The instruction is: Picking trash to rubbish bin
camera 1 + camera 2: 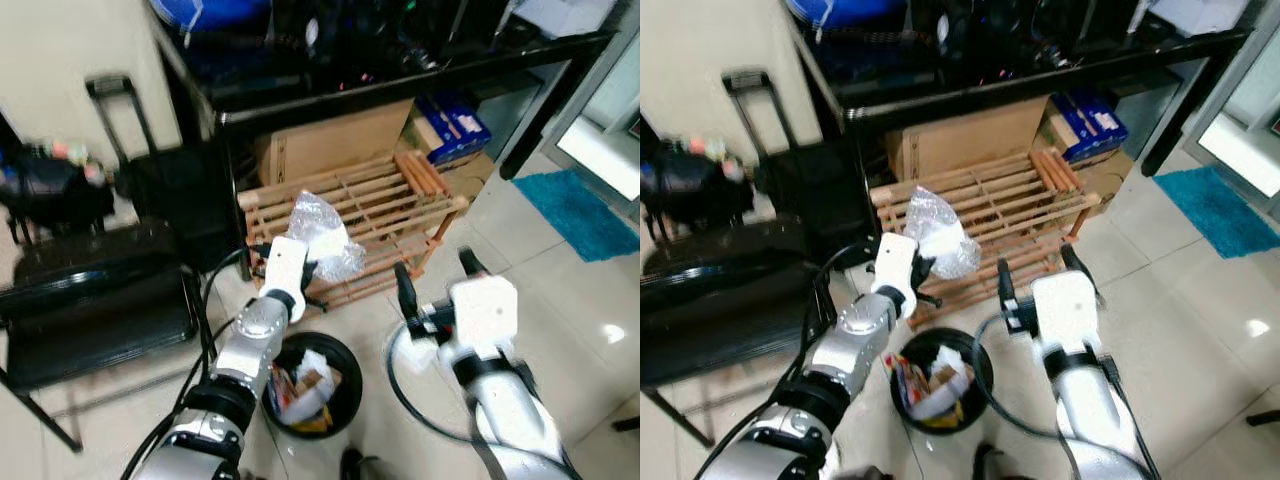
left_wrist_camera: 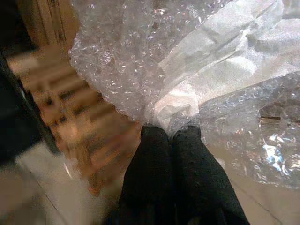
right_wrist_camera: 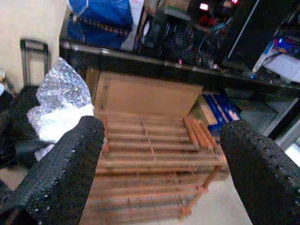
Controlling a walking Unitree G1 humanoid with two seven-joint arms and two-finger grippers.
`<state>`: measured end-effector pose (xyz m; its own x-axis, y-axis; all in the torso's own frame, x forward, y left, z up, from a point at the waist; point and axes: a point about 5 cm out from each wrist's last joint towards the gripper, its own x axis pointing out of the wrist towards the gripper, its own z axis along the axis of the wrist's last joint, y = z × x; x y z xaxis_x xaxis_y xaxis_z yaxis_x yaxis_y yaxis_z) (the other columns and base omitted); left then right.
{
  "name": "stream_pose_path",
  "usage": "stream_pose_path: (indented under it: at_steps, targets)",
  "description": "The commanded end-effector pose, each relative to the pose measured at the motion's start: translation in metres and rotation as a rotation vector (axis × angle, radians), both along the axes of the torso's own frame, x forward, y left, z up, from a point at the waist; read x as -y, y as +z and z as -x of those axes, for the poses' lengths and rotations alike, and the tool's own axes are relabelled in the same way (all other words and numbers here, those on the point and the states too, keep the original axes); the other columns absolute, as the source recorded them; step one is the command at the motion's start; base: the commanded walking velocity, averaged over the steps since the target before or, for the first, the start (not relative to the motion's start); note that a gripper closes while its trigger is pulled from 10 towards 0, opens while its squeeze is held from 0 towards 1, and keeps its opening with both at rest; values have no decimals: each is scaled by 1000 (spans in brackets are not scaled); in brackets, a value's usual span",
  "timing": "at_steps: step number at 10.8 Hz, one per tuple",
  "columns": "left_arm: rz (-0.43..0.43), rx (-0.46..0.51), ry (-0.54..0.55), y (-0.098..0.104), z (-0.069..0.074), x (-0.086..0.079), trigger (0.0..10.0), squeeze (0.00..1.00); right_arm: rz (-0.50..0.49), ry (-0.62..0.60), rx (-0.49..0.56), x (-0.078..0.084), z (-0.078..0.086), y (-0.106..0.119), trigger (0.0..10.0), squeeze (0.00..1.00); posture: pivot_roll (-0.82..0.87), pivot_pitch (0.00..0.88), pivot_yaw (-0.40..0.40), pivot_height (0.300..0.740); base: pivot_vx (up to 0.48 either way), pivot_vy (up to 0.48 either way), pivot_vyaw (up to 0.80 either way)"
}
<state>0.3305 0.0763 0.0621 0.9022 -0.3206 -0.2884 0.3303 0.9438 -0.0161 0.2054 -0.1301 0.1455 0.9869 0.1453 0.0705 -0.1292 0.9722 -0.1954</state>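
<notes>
My left gripper point(image 1: 312, 262) is shut on a crumpled wad of bubble wrap and white foam sheet point(image 1: 322, 238), held in the air in front of the wooden rack. In the left wrist view the two black fingers point(image 2: 171, 154) pinch the wrap point(image 2: 187, 75) tightly. Below and nearer to me stands a round black rubbish bin point(image 1: 345, 395) with paper and wrappers inside. My right gripper point(image 1: 435, 275) is open and holds nothing; it hovers to the right of the bin, and its wrist view looks at the wooden rack between its spread fingers point(image 3: 70, 159).
A slatted wooden rack point(image 1: 385, 215) leans against a cardboard box point(image 1: 335, 140) under a black desk point(image 1: 400, 85). A black chair point(image 1: 95, 300) and a suitcase point(image 1: 170, 190) stand at left. A blue mat point(image 1: 585, 210) lies at right on the tiled floor.
</notes>
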Motion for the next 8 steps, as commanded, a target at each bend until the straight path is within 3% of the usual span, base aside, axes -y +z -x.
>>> stream_pose_path:
  at_steps: [1,2,4,8]
  targets:
    - [-20,-62,3,-15,9,2,549,0,14,-2,-24,2,4,0,10000,0,-54,243,-93,740,0,0,0]
    - [-31,-120,5,-27,15,3,0,0,32,7,-107,2,10,-10,10000,0,-79,265,-103,740,0,0,0]
    - [-67,-198,-12,-44,26,7,0,0,43,14,-162,0,22,-14,10000,0,-123,301,-116,740,0,0,0]
    - [-163,-291,-53,-66,41,7,0,0,49,2,-174,0,27,-8,10000,0,-140,312,-113,740,0,0,0]
